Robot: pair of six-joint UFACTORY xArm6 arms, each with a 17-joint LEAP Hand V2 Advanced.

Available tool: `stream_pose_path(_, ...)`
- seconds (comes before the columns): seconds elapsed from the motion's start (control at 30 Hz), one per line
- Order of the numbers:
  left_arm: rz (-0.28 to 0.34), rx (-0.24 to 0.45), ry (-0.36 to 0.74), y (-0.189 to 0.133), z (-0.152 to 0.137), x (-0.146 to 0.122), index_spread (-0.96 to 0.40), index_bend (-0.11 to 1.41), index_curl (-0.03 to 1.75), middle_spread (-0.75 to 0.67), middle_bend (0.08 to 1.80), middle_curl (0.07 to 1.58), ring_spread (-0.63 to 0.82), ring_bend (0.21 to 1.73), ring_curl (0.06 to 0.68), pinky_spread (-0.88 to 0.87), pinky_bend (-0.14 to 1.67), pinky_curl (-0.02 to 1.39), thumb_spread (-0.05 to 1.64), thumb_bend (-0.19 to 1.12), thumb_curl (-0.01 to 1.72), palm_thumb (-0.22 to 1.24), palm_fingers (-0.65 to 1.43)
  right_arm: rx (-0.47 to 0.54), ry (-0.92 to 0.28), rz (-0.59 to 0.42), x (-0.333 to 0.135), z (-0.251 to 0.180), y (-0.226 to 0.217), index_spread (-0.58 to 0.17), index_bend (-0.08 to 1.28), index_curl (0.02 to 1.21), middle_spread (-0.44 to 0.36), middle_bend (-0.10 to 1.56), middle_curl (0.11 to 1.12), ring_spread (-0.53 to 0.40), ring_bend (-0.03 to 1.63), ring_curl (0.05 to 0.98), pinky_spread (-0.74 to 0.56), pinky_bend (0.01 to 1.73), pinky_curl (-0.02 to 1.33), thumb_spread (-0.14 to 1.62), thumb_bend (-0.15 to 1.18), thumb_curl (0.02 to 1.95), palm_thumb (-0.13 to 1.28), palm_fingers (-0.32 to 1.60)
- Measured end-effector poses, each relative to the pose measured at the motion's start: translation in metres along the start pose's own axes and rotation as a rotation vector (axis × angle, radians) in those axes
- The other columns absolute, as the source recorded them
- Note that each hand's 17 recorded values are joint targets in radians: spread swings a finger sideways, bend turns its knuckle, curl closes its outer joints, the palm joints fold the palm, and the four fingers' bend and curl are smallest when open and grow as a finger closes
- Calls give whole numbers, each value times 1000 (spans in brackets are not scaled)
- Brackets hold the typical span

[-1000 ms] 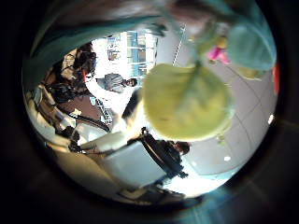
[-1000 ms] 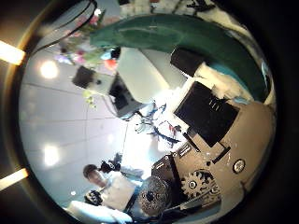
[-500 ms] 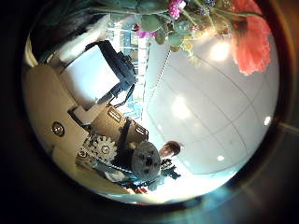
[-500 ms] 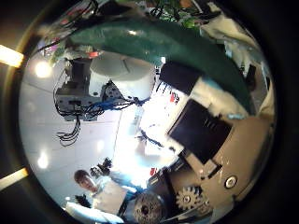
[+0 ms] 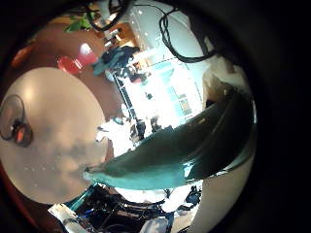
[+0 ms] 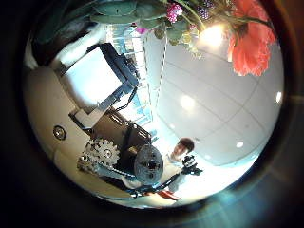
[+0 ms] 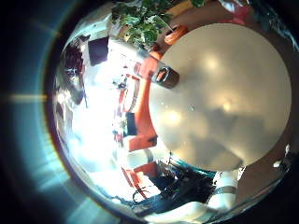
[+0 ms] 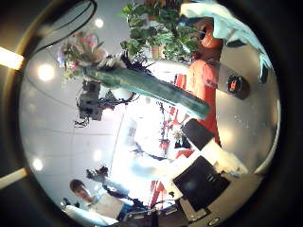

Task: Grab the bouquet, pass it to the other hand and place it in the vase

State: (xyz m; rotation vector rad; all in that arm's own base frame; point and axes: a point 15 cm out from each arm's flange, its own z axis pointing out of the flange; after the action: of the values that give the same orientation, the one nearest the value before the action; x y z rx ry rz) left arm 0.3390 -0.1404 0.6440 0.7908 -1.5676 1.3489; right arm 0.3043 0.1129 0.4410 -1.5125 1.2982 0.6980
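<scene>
The bouquet's wrapped stem (image 5: 185, 155) lies close across my left palm, and its flowers (image 6: 249, 40) show past my left hand's fingers (image 6: 95, 85). In the right thumb side view the whole bouquet (image 8: 142, 83) hangs in the air apart from my right hand (image 8: 204, 180), with flower heads (image 8: 80, 47) at one end. The other hand (image 8: 90, 102) is curled at the wrap near the flowers. My right hand's fingers look relaxed and hold nothing. A clear glass vase (image 7: 165, 75) stands upright on the round table (image 7: 224, 103), also seen as the vase (image 8: 237, 87).
Leafy pot plants (image 8: 156, 33) stand beyond the table's far side. Chairs and furniture (image 7: 140, 121) ring the table. The vase's dark base (image 5: 12, 121) lies near the rim of the table (image 5: 53, 116).
The wrap lay right against my right palm before; now it is farther off, at the other hand. The left thumb side view still shows the room, with the flowers along its top edge.
</scene>
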Motion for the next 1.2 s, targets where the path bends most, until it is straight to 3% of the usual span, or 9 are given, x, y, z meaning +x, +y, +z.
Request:
stream_pose_path(0.2,143,152,-114,-17,-35,8,-704,629,1216,-531,1113,996,-404,1548,552,-535,1298,819,1114,173,777,1039,1025,8,1,11,3,-2,-1,-428,326,486,-91,550,439,-58,912,403,204,949,667,940,-31,659,772,52)
stream_pose_path(0.33,214,240,-193,-20,-58,5,-722,614,1256,-538,1106,1006,-403,1545,548,-544,1284,841,1120,160,802,1036,1028,8,-2,25,7,-2,0,-418,288,451,-69,491,408,0,856,365,320,899,620,944,-31,629,752,60)
stream_pose_path(0.6,210,351,-269,-25,-84,-37,-743,578,1308,-548,1086,1020,-402,1543,544,-555,1255,875,1133,143,837,1042,1043,23,7,28,11,-2,-5,-408,223,409,-39,408,370,57,782,312,425,814,538,953,-26,589,748,121)
stream_pose_path(1.2,170,413,-334,-25,-93,-127,-767,516,1377,-563,1054,1044,-402,1523,535,-583,1194,935,1151,107,890,1052,1067,21,13,24,13,-3,-4,-402,183,369,-69,327,347,67,676,244,473,714,437,948,-24,551,767,242)
